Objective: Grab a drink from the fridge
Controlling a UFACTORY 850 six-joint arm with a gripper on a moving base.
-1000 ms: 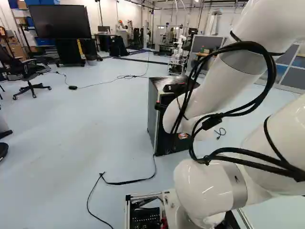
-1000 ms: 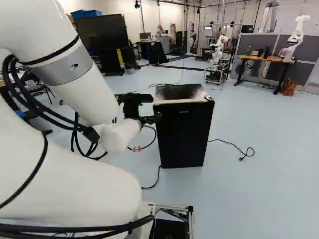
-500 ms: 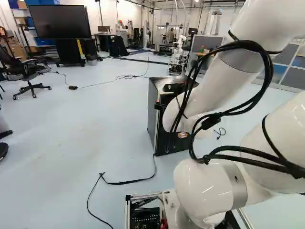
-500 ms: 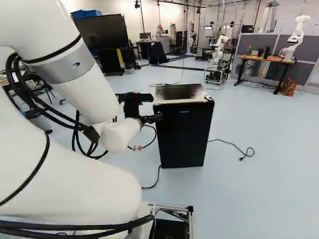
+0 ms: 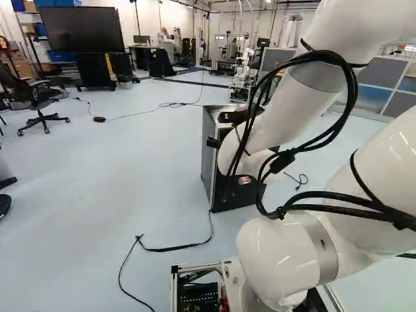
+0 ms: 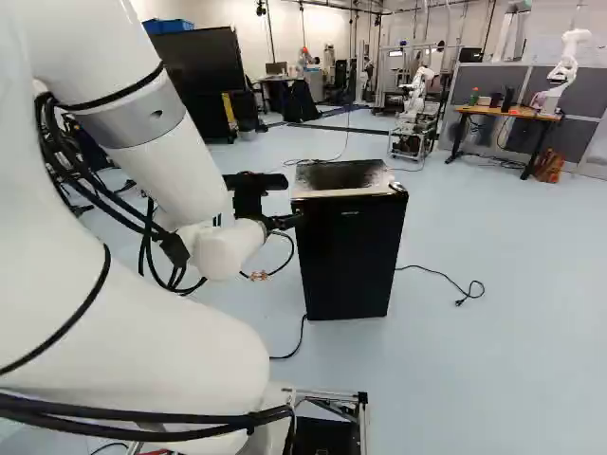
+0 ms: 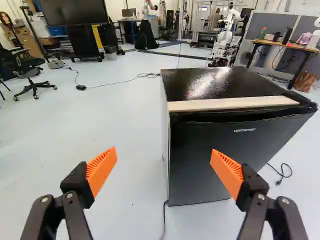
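Note:
In the right base view my gripper [image 6: 287, 223] is at the upper left corner of the black fridge [image 6: 347, 261]; whether they touch there I cannot tell. The wrist view shows the gripper [image 7: 164, 154] open, both orange pads apart with nothing held between them. Ahead of it stands the fridge [image 7: 220, 155], door closed, a pale strip [image 7: 232, 103] along its top front edge. One finger overlaps the door's face in that view, while the other is over floor beside the fridge. My arm covers part of the fridge [image 5: 208, 156] in the left base view. No drink is visible.
A cable [image 5: 175, 248] lies on the floor near the base, and another [image 6: 446, 277] lies beside the fridge. Farther off are an office chair [image 5: 42, 117], a large screen [image 5: 81, 29], a wooden desk [image 6: 507, 113] and another robot [image 6: 415, 95].
My arm has shifted slightly against its joint, leftward and a little upward in the left base view, with the wrist edging left in the right base view. The base and the fridge have stayed put.

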